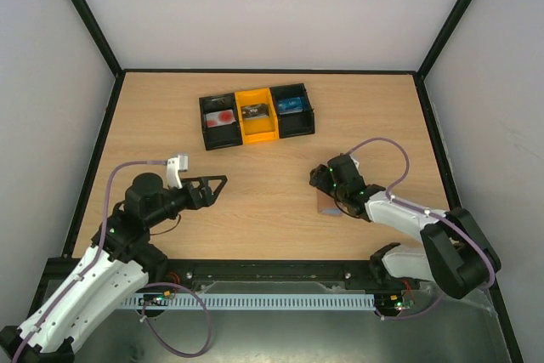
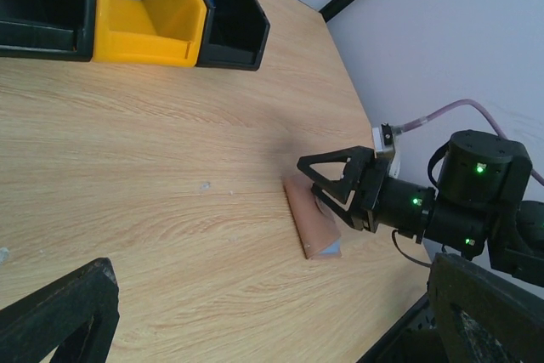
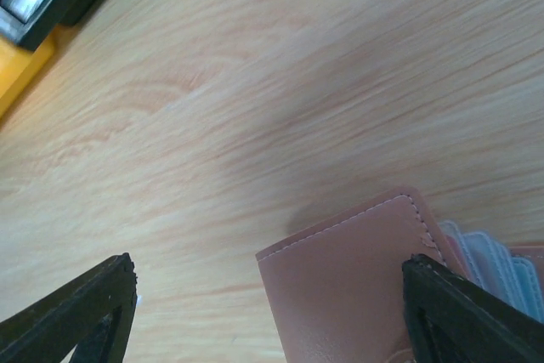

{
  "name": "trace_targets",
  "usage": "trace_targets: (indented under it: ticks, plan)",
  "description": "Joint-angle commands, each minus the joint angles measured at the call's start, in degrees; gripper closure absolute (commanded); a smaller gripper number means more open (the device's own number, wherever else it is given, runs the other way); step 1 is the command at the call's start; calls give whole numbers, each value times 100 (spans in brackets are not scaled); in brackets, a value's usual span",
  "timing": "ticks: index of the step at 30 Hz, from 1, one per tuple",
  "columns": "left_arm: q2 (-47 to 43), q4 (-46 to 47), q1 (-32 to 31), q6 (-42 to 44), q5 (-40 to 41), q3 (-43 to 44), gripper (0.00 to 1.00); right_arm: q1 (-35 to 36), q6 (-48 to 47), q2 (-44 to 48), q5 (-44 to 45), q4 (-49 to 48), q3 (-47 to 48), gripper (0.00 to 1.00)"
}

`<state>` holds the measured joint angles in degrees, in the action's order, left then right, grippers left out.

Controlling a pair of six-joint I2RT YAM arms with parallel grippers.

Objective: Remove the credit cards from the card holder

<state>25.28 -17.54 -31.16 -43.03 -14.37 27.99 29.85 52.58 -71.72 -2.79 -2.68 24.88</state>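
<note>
The card holder point(image 1: 328, 204) lies on the table at the right, pinkish-brown outside up, folded over. In the left wrist view point(image 2: 308, 220) a blue-grey wedge shows at its near end. My right gripper point(image 1: 323, 183) is open and sits low over it. In the right wrist view the gripper point(image 3: 272, 316) straddles the holder point(image 3: 357, 286), and blue-grey card slots point(image 3: 484, 259) peek out by the right finger. A pale card with a red round mark point(image 1: 221, 117) lies in the tray's left compartment. I cannot make out the plain red card. My left gripper point(image 1: 212, 186) is open and empty, well to the left.
A black-and-yellow three-compartment tray point(image 1: 256, 133) stands at the back middle, with small items in its middle and right bins. Black frame rails line the table's edges. The tray's corner also shows in the left wrist view point(image 2: 144, 36).
</note>
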Motion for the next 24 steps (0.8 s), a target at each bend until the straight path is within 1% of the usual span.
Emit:
trace_targets:
  ticks: [1, 6, 9, 11, 15, 19, 24]
  plan:
    - [127, 138, 24, -24, -183, 9, 0, 222, 283, 86, -716, 924, -52, 18]
    - [233, 134, 22, -13, -222, -1, 0, 223, 46, 779, 310, 2099, 186, 18]
    - [320, 158, 9, -13, -228, -14, 1, 223, 57, 1083, 773, 2389, 159, 18]
    - [380, 184, -24, -24, -240, -29, 2, 218, 83, 1122, 905, 2423, 74, 18]
    - [512, 171, -135, -39, -189, -21, 4, 215, 119, 920, 821, 2257, -103, 18]
    - [677, 40, -273, -40, -78, -4, 5, 215, 27, 636, 463, 1871, -208, 19]
    - [819, -13, -430, -74, -64, 5, 6, 220, -168, 499, -28, 1376, -329, 27]
